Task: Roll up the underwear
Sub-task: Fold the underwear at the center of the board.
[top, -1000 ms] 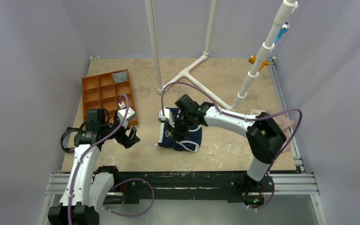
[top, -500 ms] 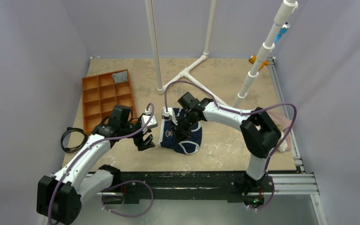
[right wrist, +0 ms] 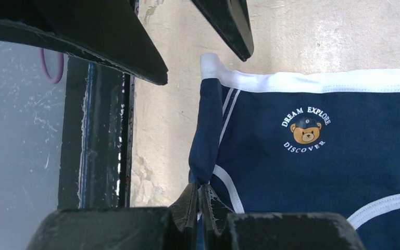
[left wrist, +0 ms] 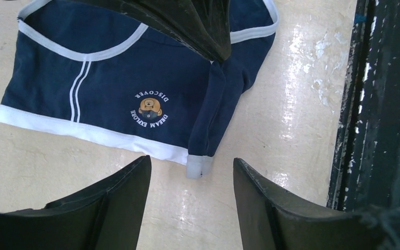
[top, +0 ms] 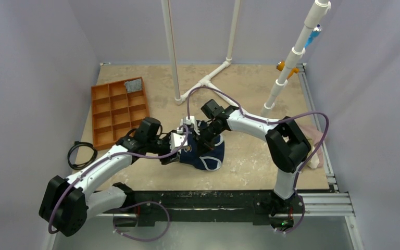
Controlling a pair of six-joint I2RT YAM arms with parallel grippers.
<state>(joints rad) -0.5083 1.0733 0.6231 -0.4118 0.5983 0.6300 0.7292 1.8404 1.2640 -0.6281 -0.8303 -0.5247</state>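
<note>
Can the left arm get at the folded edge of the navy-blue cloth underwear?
Likely yes: the open left gripper faces the fold's white-banded end of the navy-blue cloth underwear, nothing between; the right gripper pinches the far end.

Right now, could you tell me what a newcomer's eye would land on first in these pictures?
The navy underwear with white trim and a bear logo lies mid-table. The right gripper pinches a raised fold of it, while the left gripper hangs open by its waistband corner. An orange tray sits far left.
</note>
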